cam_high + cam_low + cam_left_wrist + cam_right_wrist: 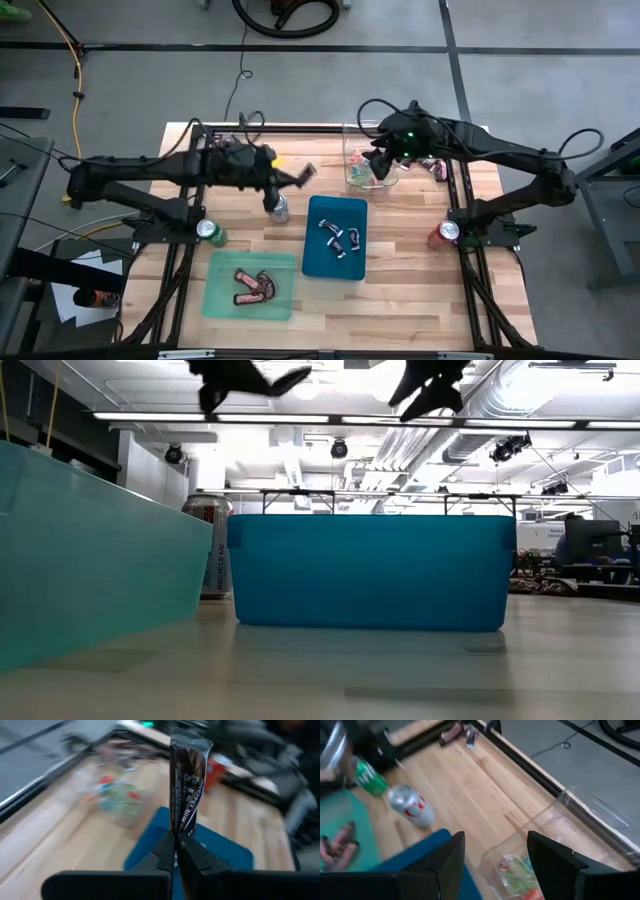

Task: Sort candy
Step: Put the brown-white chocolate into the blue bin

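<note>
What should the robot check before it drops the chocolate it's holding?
1. Left hand shut on the milk chocolate bar: ok.
2. Bar over the blue tray: not ok; in the high view it sits just off the tray's corner.
3. Blue tray holds matching dark wrapped pieces: ok.
4. Green tray holds red-brown bars, so not that one: ok.
5. Right hand open, over the clear bin, out of the way: ok.

Looks like a robotics lab: exposed ducts (560, 400) and strip lights overhead, bare concrete floor (560, 90) around the table (400, 300), cables (75, 70) trailing beside it.
</note>
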### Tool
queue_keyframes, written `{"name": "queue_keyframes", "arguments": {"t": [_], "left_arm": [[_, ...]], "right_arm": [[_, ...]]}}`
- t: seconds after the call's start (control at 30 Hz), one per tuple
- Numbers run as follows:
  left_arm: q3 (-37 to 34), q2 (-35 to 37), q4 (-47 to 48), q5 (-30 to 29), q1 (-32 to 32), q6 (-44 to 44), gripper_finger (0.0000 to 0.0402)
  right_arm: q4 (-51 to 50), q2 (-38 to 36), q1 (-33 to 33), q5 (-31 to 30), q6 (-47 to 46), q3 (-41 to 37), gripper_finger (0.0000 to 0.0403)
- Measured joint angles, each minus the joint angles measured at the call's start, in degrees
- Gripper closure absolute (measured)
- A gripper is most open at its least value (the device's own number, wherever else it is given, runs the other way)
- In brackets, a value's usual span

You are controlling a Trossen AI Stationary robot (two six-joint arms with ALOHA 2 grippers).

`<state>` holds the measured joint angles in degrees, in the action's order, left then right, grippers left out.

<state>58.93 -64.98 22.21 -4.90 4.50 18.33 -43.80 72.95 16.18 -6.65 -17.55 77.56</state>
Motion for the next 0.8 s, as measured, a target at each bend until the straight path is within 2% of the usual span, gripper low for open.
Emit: {"name": "queue_keyframes", "arguments": {"t": [0.2, 0.27, 0.4, 0.57, 0.8], "left_arm": [[0.0, -8.2, -3.5, 5.8, -7.0, -16.3, 0.0401], [0.0, -12.5, -6.4, 6.4, -8.4, -18.7, 0.0401], [1.3, -21.2, -9.9, 5.4, -10.1, -18.0, 0.0402], [4.7, -31.2, -10.1, 0.0, -11.2, -13.3, 0.0401], [9.4, -38.3, -6.4, -0.7, -11.2, -5.7, 0.0385]], "right_arm": [[1.4, -1.5, -3.1, -2.8, -8.6, 0.0, 0.0194], [1.0, -1.5, -4.0, -2.9, -9.9, 0.0, 0.0194], [-0.7, -1.3, -5.7, -4.4, -11.0, 0.0, 0.0194], [-1.2, -1.3, -7.1, -7.8, -10.5, 0.0, 0.0194], [-1.7, -1.3, -7.2, -7.8, -8.7, 0.0, 0.0194]]}}
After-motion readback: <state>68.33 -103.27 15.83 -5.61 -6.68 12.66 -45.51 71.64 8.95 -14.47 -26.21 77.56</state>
